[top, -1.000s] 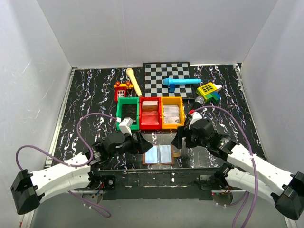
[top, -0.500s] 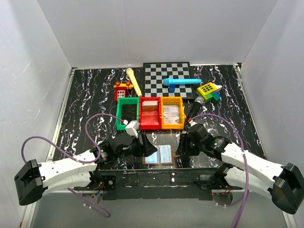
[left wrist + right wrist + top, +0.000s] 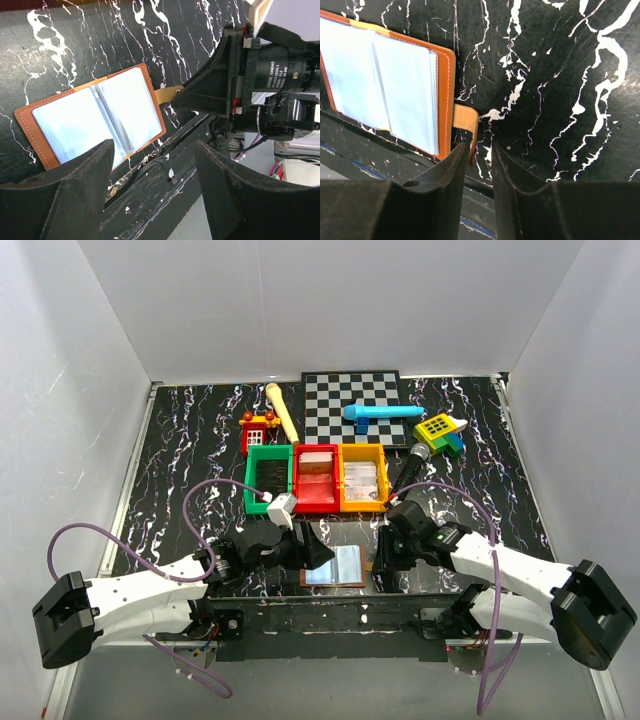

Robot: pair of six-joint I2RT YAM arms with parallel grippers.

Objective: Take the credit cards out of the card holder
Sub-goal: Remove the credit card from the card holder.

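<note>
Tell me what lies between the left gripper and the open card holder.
Nothing. In the left wrist view the left gripper hangs open over the card holder; only black marbled table and its near edge show between the fingers.

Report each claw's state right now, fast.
Left claw: open, holding nothing, hovering at the card holder.
Right claw: fingers narrowed around the card holder's strap tab; firm grip cannot be told.

stitched brown leather-like card holder [image 3: 446, 90]
</note>
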